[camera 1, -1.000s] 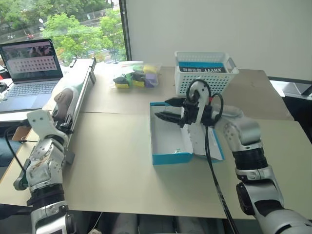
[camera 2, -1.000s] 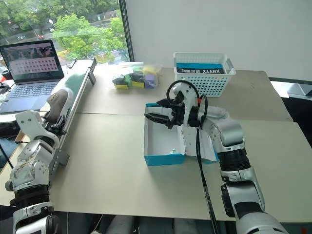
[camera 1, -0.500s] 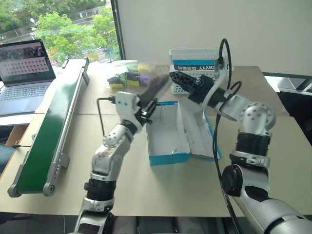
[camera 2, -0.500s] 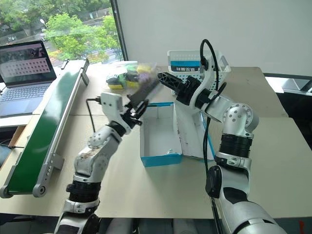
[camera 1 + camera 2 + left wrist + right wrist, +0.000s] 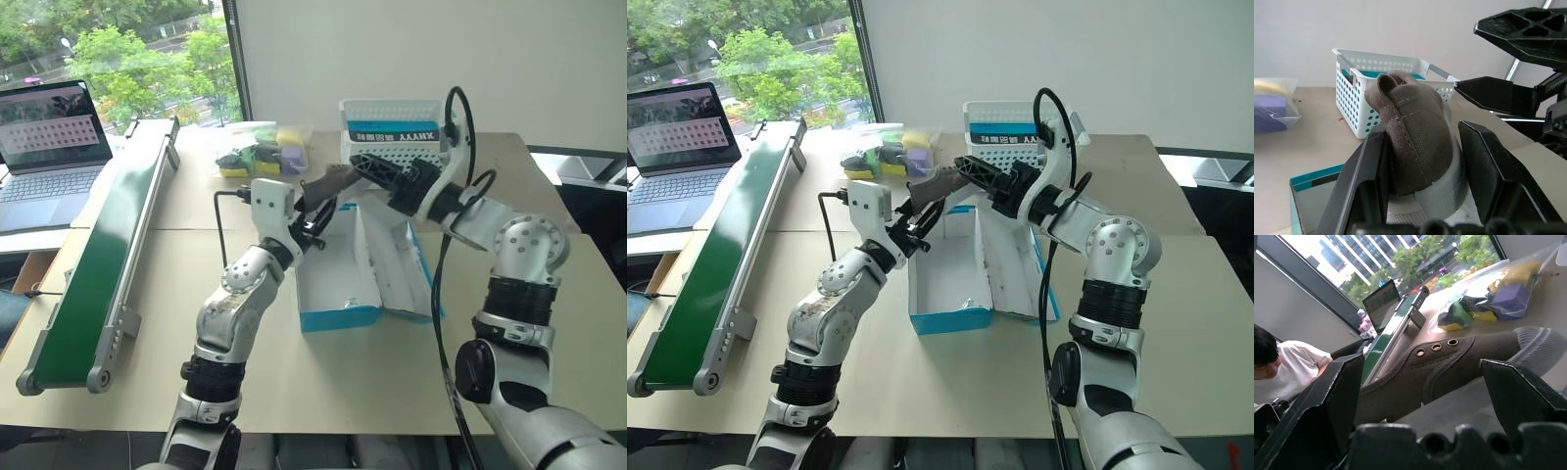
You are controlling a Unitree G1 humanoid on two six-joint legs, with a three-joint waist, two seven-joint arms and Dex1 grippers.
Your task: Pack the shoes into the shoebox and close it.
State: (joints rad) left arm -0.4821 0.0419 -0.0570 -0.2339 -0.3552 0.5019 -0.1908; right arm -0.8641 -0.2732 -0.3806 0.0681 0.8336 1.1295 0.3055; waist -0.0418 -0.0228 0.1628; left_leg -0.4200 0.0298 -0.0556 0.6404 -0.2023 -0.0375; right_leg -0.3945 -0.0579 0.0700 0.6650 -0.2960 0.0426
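Observation:
A grey-brown canvas shoe with a pale sole hangs in the air above the far left corner of the shoebox. My left gripper is shut on its heel, which sits between the black fingers in the left wrist view. The shoebox is blue outside and white inside, and it lies open with its lid folded out to the right. My right gripper is open and level, pointing left at the shoe's toe. The shoe lies just beyond its spread fingertips; contact cannot be told.
A white perforated basket stands behind the box. A bag of coloured items lies at the back. A green conveyor runs along the left side, with a laptop beyond it. A person sits past the conveyor.
My left gripper swung from the conveyor on the left to above the box, carrying the shoe. My right gripper turned and moved toward the shoe's toe.

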